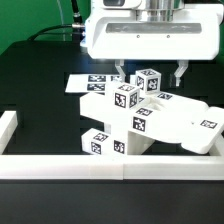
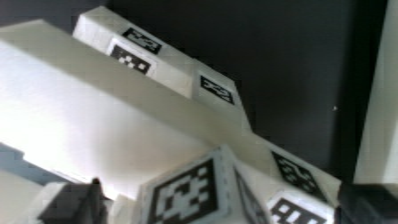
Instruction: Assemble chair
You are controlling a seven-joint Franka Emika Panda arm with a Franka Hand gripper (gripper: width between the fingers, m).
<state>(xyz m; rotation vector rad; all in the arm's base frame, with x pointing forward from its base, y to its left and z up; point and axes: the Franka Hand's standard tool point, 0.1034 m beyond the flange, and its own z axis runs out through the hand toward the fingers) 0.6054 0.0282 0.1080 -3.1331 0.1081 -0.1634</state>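
Border rail [image 1: 100, 166] is seen nearest. Just behind it, the chair [image 1: 140, 120] is stacked mid-table, tagged blocks tilted. Gripper [image 1: 148, 72] is held directly above, jaws wide, nothing gripped; chair's top block lies straight below betw. fingers. Marker board [image 1: 85, 82] lies farthest.

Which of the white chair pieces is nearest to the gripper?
The upright block topping the pile, directly beneath the gripper. The other pieces lie lower, nearer the front rail.
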